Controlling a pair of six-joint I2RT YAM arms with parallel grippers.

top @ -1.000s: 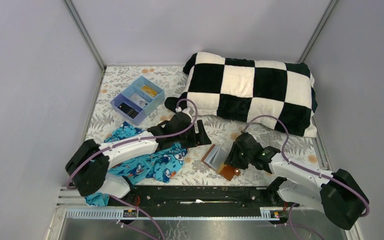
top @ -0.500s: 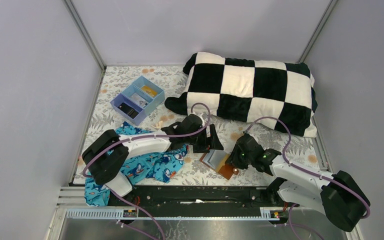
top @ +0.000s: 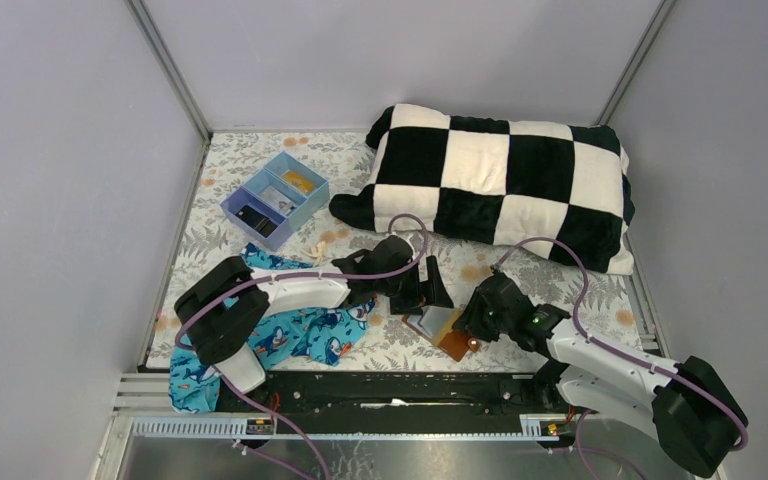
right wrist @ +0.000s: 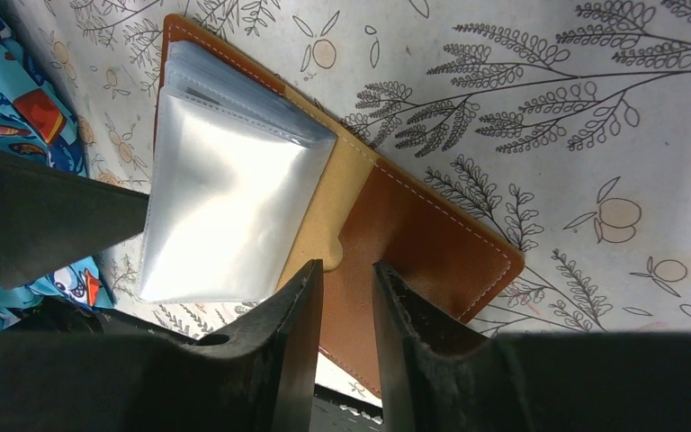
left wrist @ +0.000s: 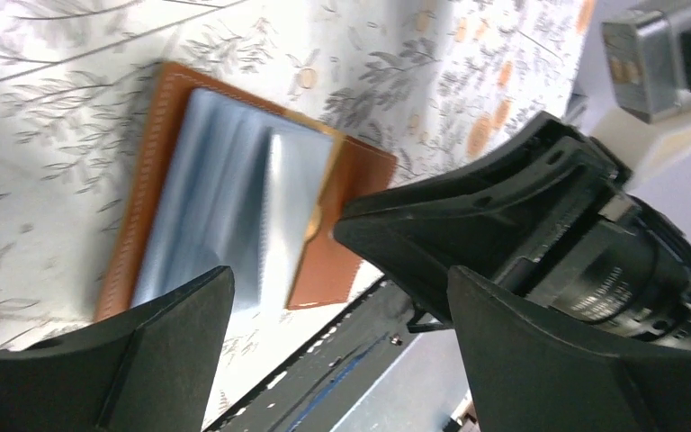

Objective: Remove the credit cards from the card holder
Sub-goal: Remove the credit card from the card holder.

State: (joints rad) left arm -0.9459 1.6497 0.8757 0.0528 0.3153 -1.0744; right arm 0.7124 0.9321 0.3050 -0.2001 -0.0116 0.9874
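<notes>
1. Card holder [top: 439, 322] lies flat and open on the counter [top: 245, 160], near the front edge and between the two arms' tips.
2. Outside is smooth brown leather, rectangular with rounded corners and pale stitching along the edge.
3. Inside, the tan lining [right wrist: 337, 202] is matte. A fanned stack of glossy silvery-grey plastic sleeves [right wrist: 225, 198] covers the left half.
4. Credit cards: cannot make out any single card in the sleeves because of too much glare.
5. Left gripper [top: 423, 292] is just behind the holder, black hard plastic. Its jaws are spread wide with nothing between them, and the sleeves show in the gap in the wrist view.
6. Right gripper [right wrist: 346, 270] has blunt black fingers [right wrist: 292, 342] over the holder's right half. The tips sit at the notch in the lining's edge, and the jaws are nearly together with a thin slit showing leather. Cannot tell whether they pinch anything.
7. Counter cover is a flat pale print of grey leaf sprigs and small orange fruits.
8. Pillow [top: 505, 185] at back right is plush, with black and cream checks, and is well apart from the holder.
9. Blue tray [top: 252, 180] at back left is boxy and divided, with small flat pieces inside.
10. Crumpled blue cartoon-print cloth [top: 305, 335] lies under the left arm, near the holder.
</notes>
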